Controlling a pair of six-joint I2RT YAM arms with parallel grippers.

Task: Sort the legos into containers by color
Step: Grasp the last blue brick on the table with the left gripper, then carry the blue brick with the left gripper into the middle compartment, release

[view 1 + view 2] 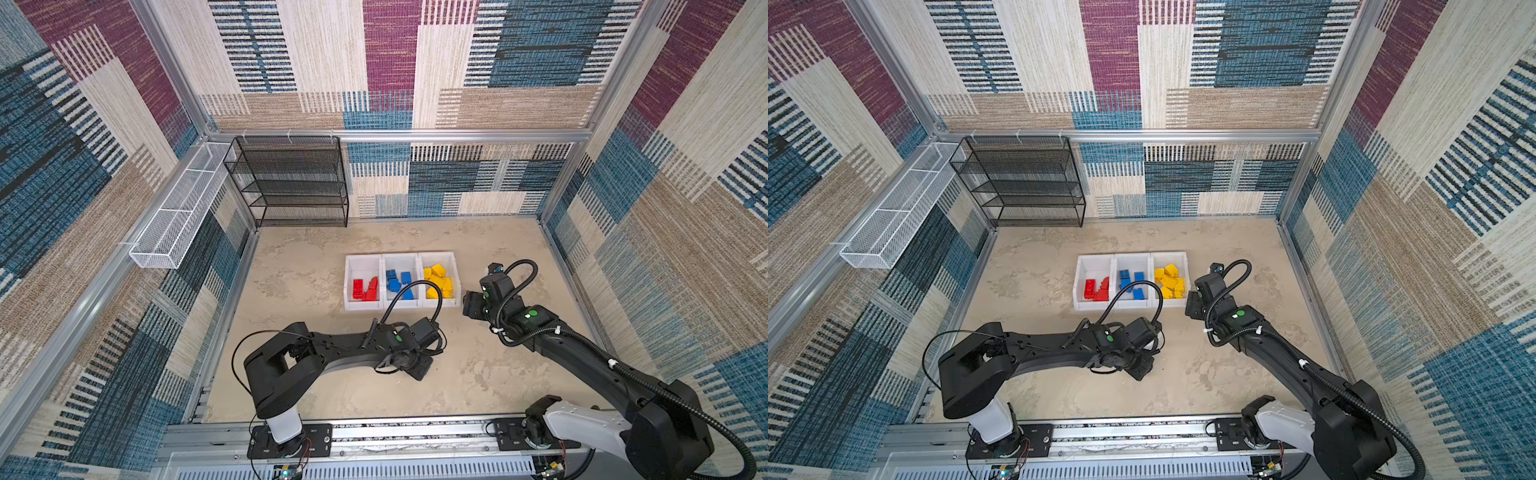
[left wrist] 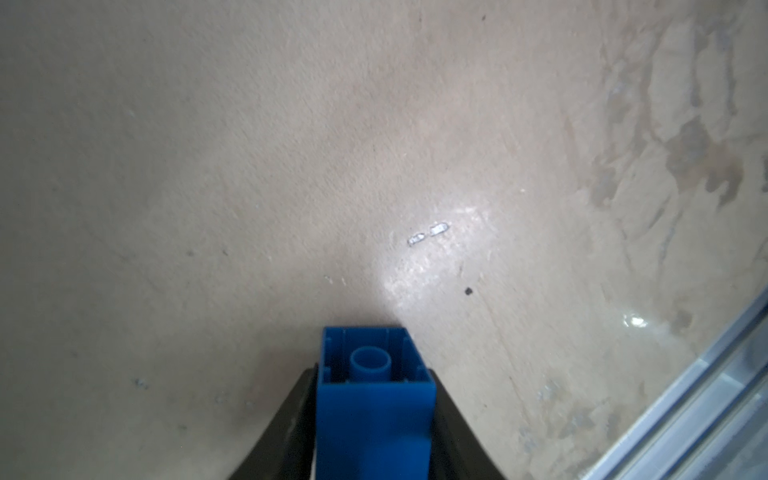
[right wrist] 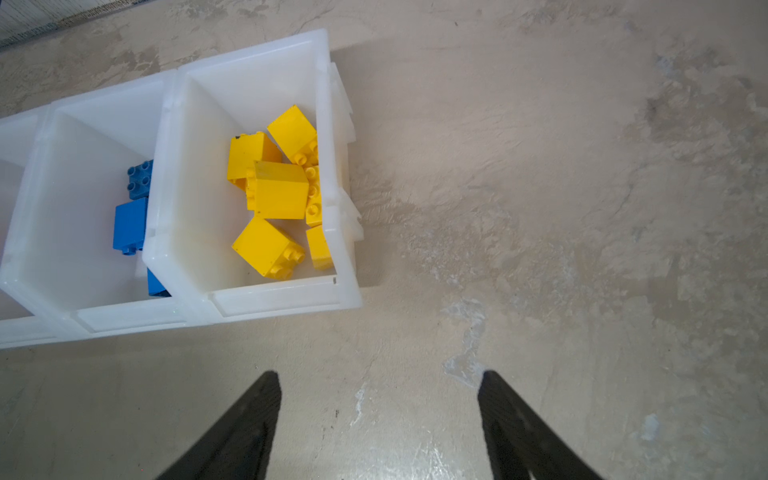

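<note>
Left gripper (image 2: 373, 376) is clamped on a blue brick (image 2: 374, 419) between its fingers, close above the table (image 2: 249, 166) — right gripper (image 3: 379, 378) spread wide, empty, the bin (image 3: 274, 297) of yellow bricks (image 3: 276, 191) just ahead.

Robot lab cell: aluminium frame (image 1: 399, 135), carpeted walls (image 1: 390, 62)

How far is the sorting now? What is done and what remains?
Done: red bricks, blue bricks and yellow bricks lie in separate bins. In hand: the left gripper grips one blue brick; the right gripper is open, empty. Left: drop that brick into the blue bin. No other loose brick shows.
</note>
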